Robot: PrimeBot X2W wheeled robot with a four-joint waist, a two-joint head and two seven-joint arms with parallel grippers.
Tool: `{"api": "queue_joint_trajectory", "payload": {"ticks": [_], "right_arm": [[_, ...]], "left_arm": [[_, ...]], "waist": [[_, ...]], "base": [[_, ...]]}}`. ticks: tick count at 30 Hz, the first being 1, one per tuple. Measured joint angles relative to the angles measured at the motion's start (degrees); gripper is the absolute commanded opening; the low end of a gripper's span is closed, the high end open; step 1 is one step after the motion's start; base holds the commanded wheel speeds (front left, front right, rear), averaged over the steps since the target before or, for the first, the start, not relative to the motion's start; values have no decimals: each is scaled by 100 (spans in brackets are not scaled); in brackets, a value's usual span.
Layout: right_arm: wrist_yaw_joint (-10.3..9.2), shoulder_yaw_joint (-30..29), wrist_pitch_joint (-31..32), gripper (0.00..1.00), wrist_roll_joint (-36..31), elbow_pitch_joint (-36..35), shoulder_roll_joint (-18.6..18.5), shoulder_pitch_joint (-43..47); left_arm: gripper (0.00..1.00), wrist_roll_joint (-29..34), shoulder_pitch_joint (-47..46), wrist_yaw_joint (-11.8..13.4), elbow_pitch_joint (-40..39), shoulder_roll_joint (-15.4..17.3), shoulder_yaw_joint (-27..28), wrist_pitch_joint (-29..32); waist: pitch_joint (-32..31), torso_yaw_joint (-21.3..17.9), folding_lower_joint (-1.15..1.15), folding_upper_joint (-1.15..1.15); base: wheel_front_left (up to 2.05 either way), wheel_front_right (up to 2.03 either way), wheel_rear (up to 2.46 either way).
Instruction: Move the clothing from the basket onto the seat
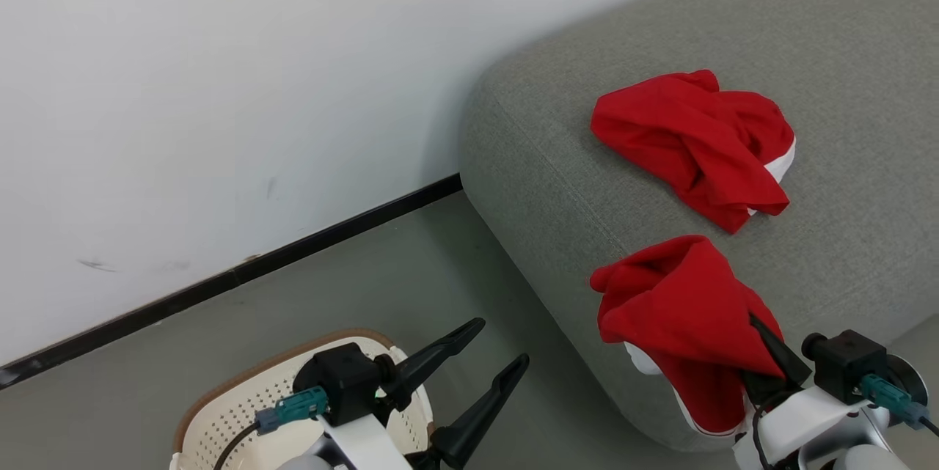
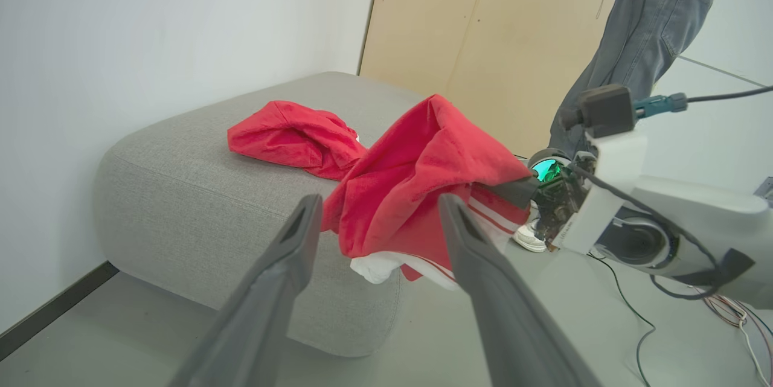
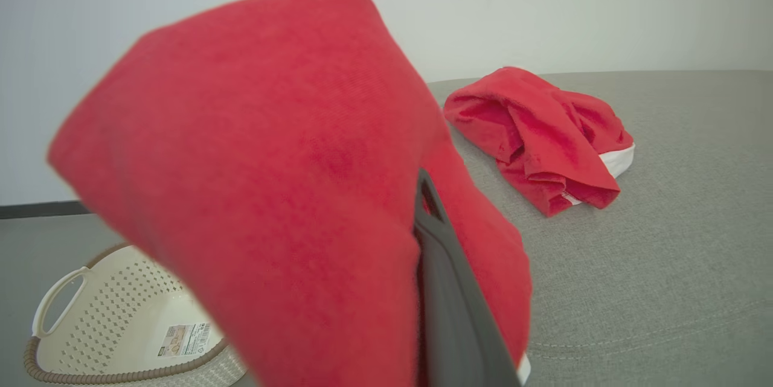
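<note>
One piece of red clothing (image 1: pixel 689 140) lies crumpled on top of the grey seat (image 1: pixel 843 52), white trim showing at its right side. My right gripper (image 1: pixel 763 342) is shut on a second red garment (image 1: pixel 675 309), which hangs bunched at the seat's front edge, its white-striped hem (image 2: pixel 483 215) drooping below. In the right wrist view this held garment (image 3: pixel 272 163) drapes over my dark finger (image 3: pixel 447 290). The cream basket (image 1: pixel 242 404) stands on the floor at lower left. Above it my left gripper (image 1: pixel 499 349) is open, with nothing between its fingers.
A white wall with a black skirting strip (image 1: pixel 220 279) runs behind the basket and meets the seat's left end. A person in jeans (image 2: pixel 634 55) stands beyond the seat near a tan panel (image 2: pixel 471 31). Cables (image 2: pixel 731 308) trail on the grey floor (image 1: pixel 381 287).
</note>
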Motion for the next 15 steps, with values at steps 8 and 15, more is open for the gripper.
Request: {"api": "queue_joint_trajectory", "payload": {"ticks": [8, 15], "right_arm": [[1, -13, 0, 0, 0, -20, -103, -21], [1, -213, 0, 0, 29, -23, -280, -276]], "left_arm": [[100, 1, 3, 1, 4, 48, 55, -23], [100, 19, 4, 23, -69, 74, 49, -20]], "waist": [[50, -232, 0, 0], [188, -329, 0, 0]], "base": [[0, 0, 0], [0, 0, 0]]}}
